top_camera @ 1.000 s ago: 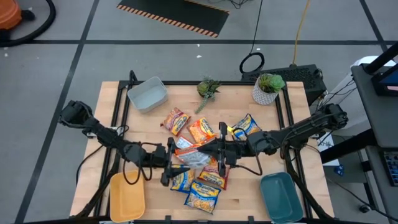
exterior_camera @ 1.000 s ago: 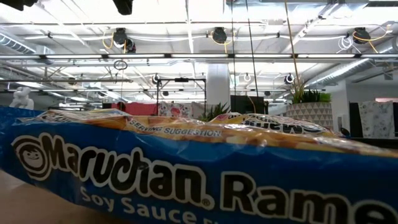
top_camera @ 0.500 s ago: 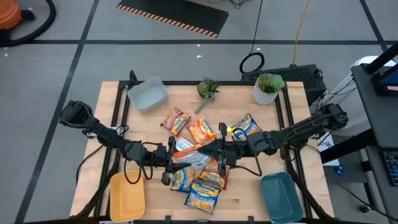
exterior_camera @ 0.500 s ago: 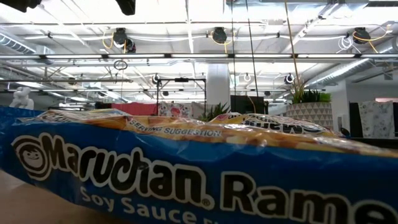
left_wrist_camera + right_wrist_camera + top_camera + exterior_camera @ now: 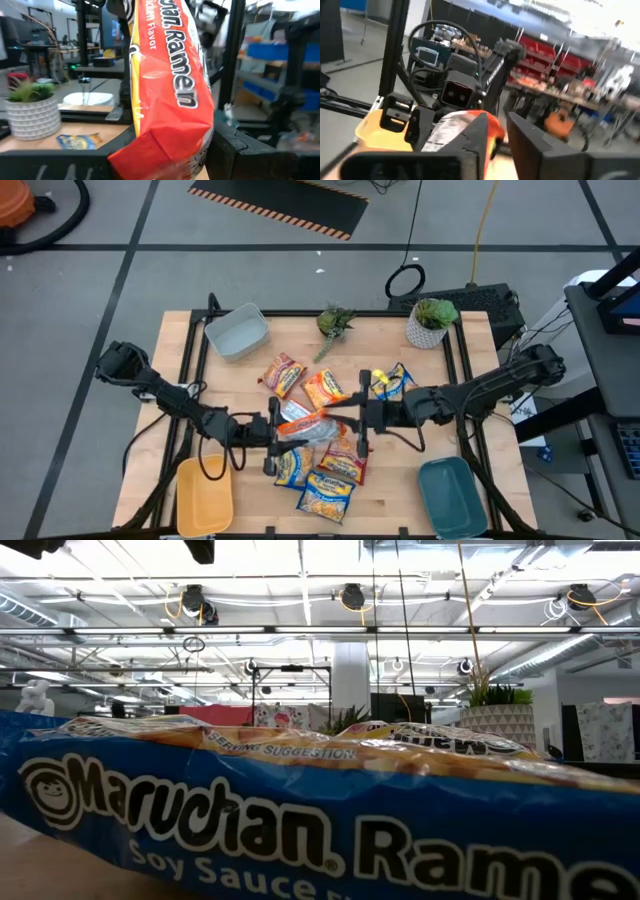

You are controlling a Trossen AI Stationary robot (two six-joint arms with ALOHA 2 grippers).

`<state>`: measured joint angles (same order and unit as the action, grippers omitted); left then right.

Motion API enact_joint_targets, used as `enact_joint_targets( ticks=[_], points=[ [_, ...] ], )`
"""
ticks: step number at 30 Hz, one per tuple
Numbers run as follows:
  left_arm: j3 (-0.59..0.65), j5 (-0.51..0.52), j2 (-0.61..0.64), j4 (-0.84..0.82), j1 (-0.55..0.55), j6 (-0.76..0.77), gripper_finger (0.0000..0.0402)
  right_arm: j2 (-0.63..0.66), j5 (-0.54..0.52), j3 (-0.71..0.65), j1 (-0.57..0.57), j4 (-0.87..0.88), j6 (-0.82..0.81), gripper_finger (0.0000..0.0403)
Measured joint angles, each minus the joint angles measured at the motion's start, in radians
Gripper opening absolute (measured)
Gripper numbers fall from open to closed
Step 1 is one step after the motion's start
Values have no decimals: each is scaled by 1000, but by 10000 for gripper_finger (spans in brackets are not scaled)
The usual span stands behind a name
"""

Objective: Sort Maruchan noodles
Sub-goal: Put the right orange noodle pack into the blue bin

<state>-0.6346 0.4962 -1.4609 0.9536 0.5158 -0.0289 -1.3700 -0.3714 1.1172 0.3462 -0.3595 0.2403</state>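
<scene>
A blue Maruchan ramen packet (image 5: 300, 830) fills the foreground.

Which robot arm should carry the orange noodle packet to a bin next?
Probably the left. The left tool is shut on the orange packet, lifting it above the pile. The right tool has let go and stands open just beside it.

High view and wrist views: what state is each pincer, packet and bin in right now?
Left pincer: shut on the orange packet.
Orange packet: gripped at one end by the left pincer.
Right pincer: open, holding nothing.
Other packets: lying loose on the table.
Grey bin: no packets inside.
Yellow bin: no packets inside.
Teal bin: no packets inside.
</scene>
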Motion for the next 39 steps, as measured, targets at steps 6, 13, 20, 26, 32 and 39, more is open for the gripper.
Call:
enact_joint_targets(
  ticks=[6, 13, 20, 26, 32, 39],
  points=[
    [0, 99, 0, -35, 10, -66, 139, 74, -9, 0, 3, 214, -236, 146],
    [0, 115, 0, -49, 0, -114, 140, 57, -46, 0, 2, 313, -307, 222],
    [0, 115, 0, -108, -23, -126, 140, 46, 86, 0, 1, 322, -317, 253],
    [0, 96, 0, -126, -46, -110, 140, -3, 87, 0, -25, 322, -334, 254],
    [1, 78, 0, -141, -51, -99, 140, -37, 92, 0, -73, 320, -337, 254],
    [1, 73, 0, -146, -51, -105, 140, -37, 115, 0, -77, 329, -333, 257]
  ],
)
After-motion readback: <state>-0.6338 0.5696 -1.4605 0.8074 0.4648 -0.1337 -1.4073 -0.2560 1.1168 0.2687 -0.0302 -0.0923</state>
